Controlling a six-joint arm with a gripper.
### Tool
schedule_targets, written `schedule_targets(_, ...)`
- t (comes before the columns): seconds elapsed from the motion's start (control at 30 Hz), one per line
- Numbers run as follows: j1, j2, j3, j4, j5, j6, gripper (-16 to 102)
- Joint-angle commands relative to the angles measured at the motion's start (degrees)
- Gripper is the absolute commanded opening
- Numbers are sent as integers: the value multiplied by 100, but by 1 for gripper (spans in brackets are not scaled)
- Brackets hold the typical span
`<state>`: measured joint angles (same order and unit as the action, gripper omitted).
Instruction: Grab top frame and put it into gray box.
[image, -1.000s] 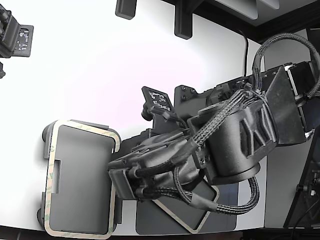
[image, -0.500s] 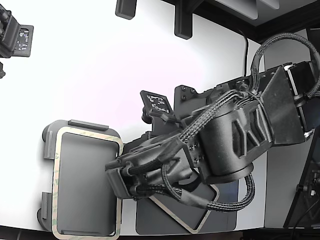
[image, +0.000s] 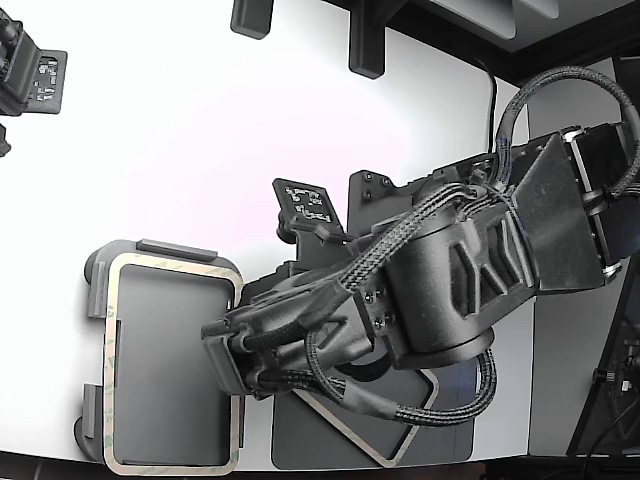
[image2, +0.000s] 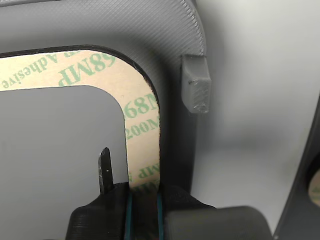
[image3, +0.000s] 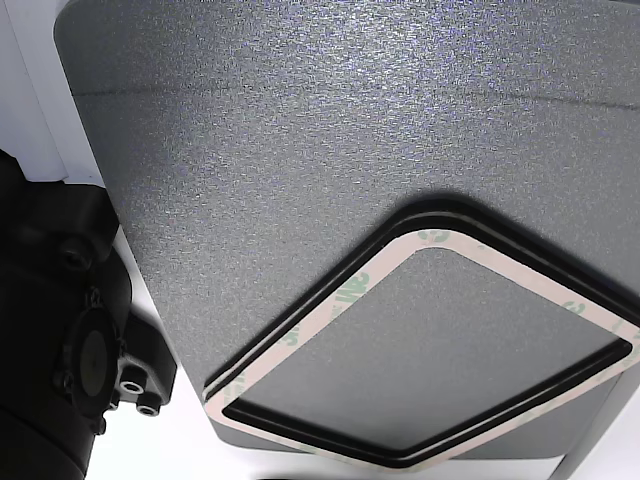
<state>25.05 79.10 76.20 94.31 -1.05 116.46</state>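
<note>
Here, at the exterior view's left, the frame (image: 172, 365) is being held over the box (image: 96, 280), its beige border lying almost square within the box's rim, with the long axis running up and down that view. Only the tabs, a strip of rim and the floor within the frame's opening are being left uncovered. Whether the frame is already resting on the box floor or is just above it cannot be told.

Further right, the gripper (image2: 144, 192) is being kept closed on the frame's right-hand long side: in the wrist view the beige strip is seen pinched between the dark pads, and 1 thin finger (image2: 105, 170) is showing inside the opening. So the frame is lying away from the fingers toward the exterior view's left, and the coming move is judged to be a short lowering and a release.

At the right, a mat (image3: 300, 150) is carrying a twin frame (image3: 420, 350), well apart from the box.
</note>
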Motion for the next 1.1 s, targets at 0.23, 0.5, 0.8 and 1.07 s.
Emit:
schedule_targets(0.23,-193,53,-105,70,-35,-26,-13)
schedule_targets(0.5,-211,44,-88,70,-53,-26,-13)
schedule_targets(0.8,-237,-9,-70,70,-53,-35,-13)
schedule_targets(1.07,-237,-18,-53,70,-70,-18,-13)
